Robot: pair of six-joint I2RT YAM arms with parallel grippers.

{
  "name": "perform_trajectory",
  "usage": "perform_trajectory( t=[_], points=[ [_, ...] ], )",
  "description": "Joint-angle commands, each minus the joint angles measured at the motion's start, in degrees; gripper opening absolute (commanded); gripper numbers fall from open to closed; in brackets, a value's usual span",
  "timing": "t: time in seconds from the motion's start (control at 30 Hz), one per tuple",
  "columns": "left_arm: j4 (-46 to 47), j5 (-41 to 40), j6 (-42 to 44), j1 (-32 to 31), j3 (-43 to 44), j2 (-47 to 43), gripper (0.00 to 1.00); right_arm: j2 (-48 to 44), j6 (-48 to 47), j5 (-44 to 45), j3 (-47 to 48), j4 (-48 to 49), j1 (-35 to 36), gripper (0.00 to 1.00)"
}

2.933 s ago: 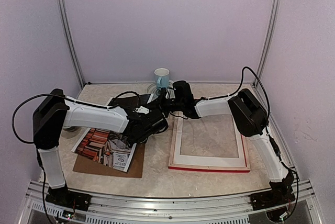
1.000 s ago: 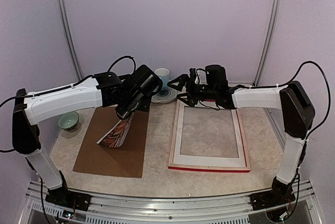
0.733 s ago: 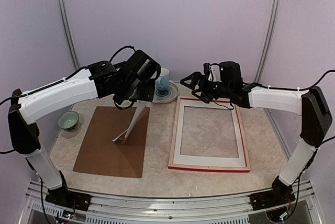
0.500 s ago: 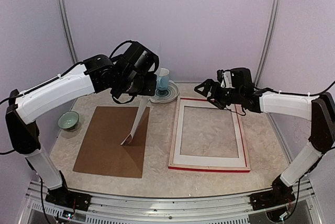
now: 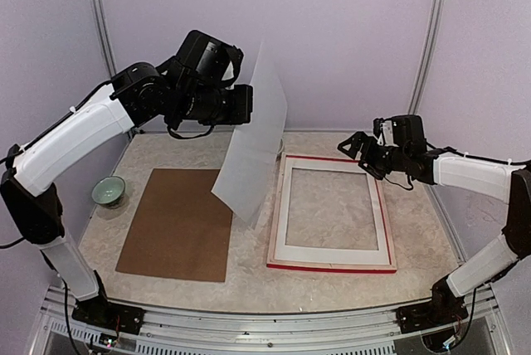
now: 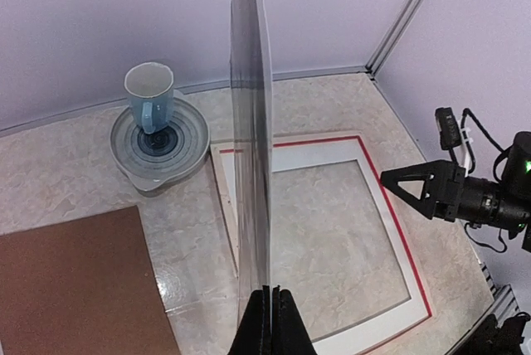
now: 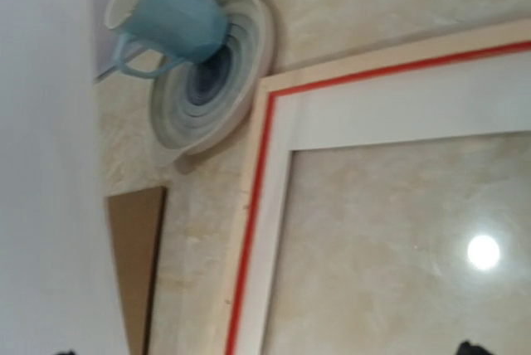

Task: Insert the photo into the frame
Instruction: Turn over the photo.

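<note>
My left gripper is shut on one edge of the photo and holds it high above the table. Its plain white back faces the top camera, and it hangs between the brown board and the frame. In the left wrist view the photo stands edge-on, rising from my closed fingertips. The frame lies flat to the right, pale wood side up with red edges, its left side in the right wrist view. My right gripper hovers open over the frame's far right corner, holding nothing.
A white mat board sits inside the frame. The brown backing board lies flat on the left. A blue cup stands on a ringed plate at the back. A green bowl sits far left. Walls close in all round.
My left gripper has lifted the photo off the brown board, up and to the right, turning its white back to the camera. The right arm has drawn back rightward, now open.
</note>
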Motion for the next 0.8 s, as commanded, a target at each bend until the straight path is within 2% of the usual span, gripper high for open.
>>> perform_trajectory(
  t=[0.0, 0.13, 0.23, 0.4, 0.63, 0.77],
  points=[
    [3.34, 6.65, -0.1, -0.1, 4.07, 0.91, 0.0, -2.39, -1.17, -0.04, -1.19, -0.8, -1.22, 0.99],
    [8.32, 13.0, -2.18, 0.29, 4.43, 0.71, 0.0, -3.6, -1.2, 0.94, -1.7, -0.8, -1.55, 0.99],
    [14.74, 18.21, -5.11, 2.01, 0.75, -1.1, 0.0, -3.47, -0.96, 0.13, -1.7, -1.93, -2.3, 0.99],
    [25.25, 24.87, -12.12, 6.66, -12.01, -5.91, 0.0, -3.28, -0.13, -1.28, -2.37, -2.05, -3.55, 0.99],
    [29.74, 27.44, -16.56, 11.61, -33.06, -7.6, 0.0, -4.23, 0.13, -0.73, -3.12, -1.97, -4.19, 0.99],
    [32.52, 29.47, -17.76, 13.52, -40.24, -6.2, 0.0, -3.61, 0.03, -1.09, -2.7, -2.12, -4.33, 0.99]
  ],
)
